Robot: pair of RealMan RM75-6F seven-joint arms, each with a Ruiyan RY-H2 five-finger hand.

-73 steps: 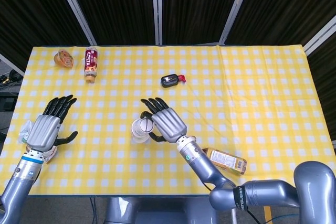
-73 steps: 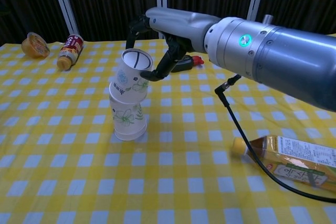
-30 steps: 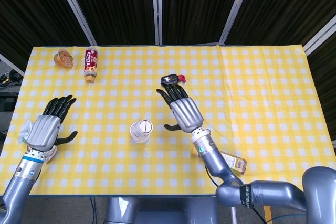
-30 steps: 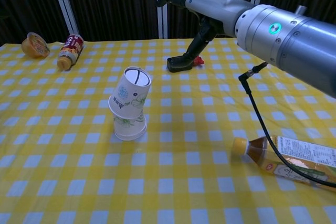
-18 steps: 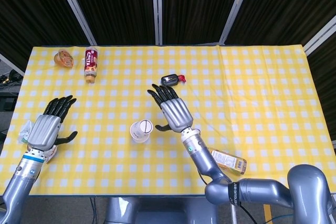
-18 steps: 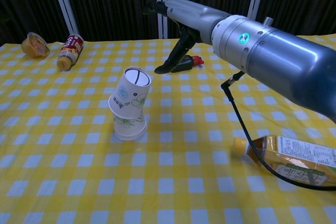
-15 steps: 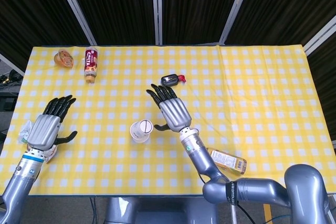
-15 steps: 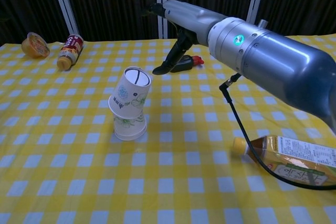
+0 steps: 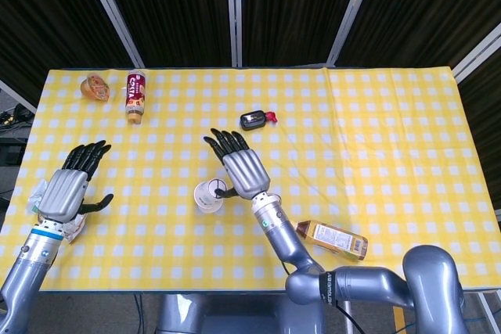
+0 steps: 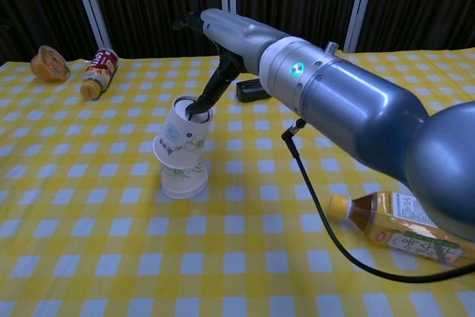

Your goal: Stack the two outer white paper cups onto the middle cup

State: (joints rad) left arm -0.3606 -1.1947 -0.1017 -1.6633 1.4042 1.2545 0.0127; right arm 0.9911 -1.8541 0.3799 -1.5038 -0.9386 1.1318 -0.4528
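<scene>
The white paper cups with flower print stand as one stack [image 9: 209, 195] left of the table's middle. In the chest view the lower cup [image 10: 182, 176] sits straight and the top cup [image 10: 181, 133] leans to the right. My right hand [image 9: 241, 168] hovers just right of the stack with its fingers spread, holding nothing. The chest view shows this right hand [image 10: 223, 37] above the stack, its thumb reaching down to the top cup's upper end. My left hand [image 9: 66, 189] is open near the left table edge, far from the cups.
An orange jelly cup [image 9: 95, 86] and a brown bottle [image 9: 135, 97] lie at the back left. A black device with a red tip [image 9: 254, 120] lies behind the stack. A tea bottle [image 9: 333, 238] lies at the front right. Crumpled white packaging [image 9: 35, 197] sits under my left hand.
My right hand has swung left from near the black device to the stack, and its thumb now meets the top cup. The cups and left hand have not moved.
</scene>
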